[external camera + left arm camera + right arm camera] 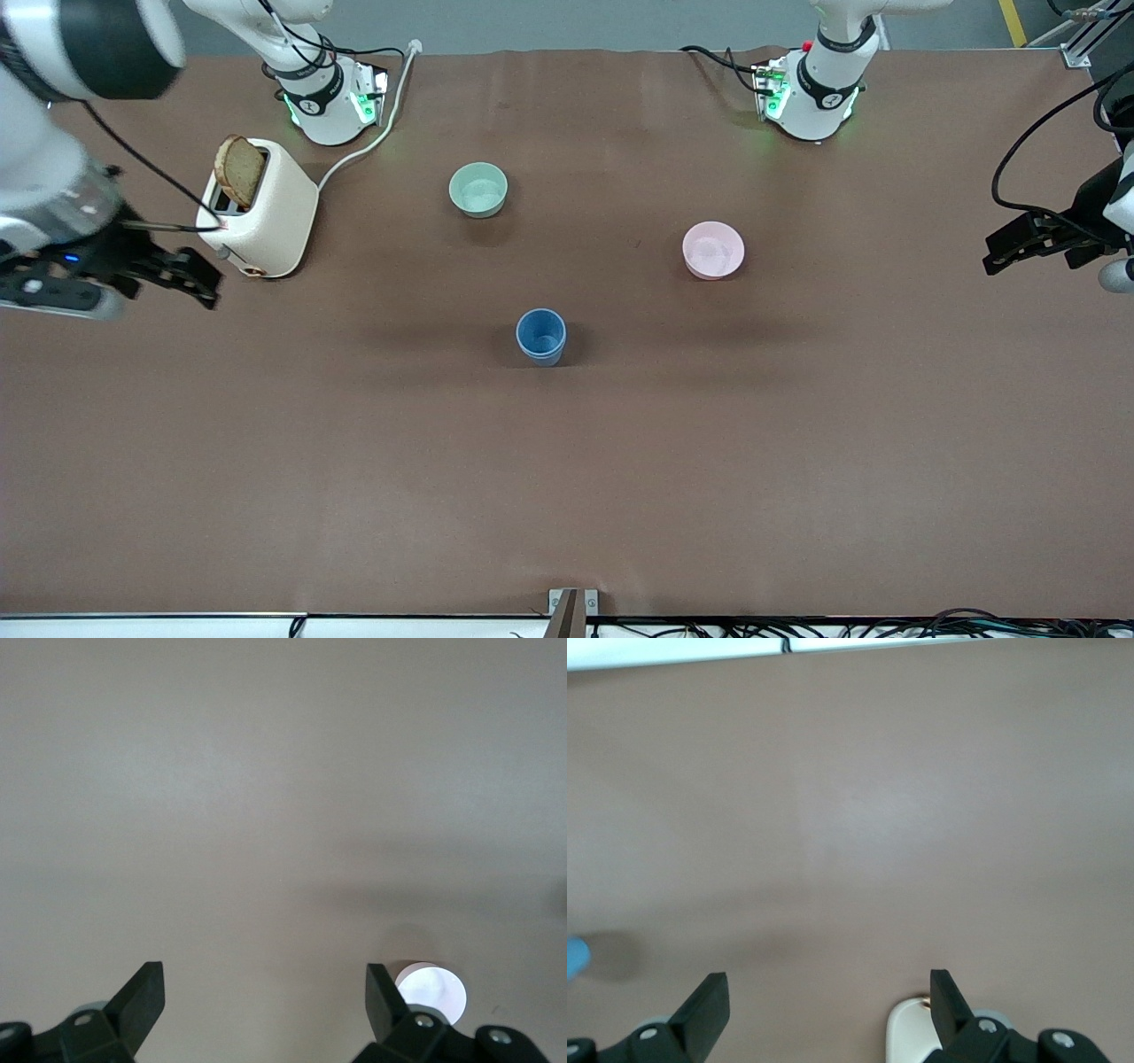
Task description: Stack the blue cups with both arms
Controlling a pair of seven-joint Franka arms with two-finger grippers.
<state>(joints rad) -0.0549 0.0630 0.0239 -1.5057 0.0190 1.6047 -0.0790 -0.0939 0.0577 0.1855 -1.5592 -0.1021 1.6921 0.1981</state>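
Note:
A blue cup [540, 337] stands upright in the middle of the table. A second rim line shows around it, as if one of the blue cups sits nested in the other; I cannot tell for sure. My right gripper [202, 285] hangs open and empty over the table beside the toaster, well away from the cup. In the right wrist view its fingers [830, 992] hold nothing, and a sliver of blue cup [574, 957] shows at the edge. My left gripper [999, 255] is open over the left arm's end of the table, with nothing between its fingers [266, 988].
A cream toaster [261, 213] with a slice of toast [239, 170] stands near the right arm's base, its cord [372, 142] running to the back edge. A mint-green bowl [478, 190] and a pink bowl [713, 250] sit farther from the camera than the cup.

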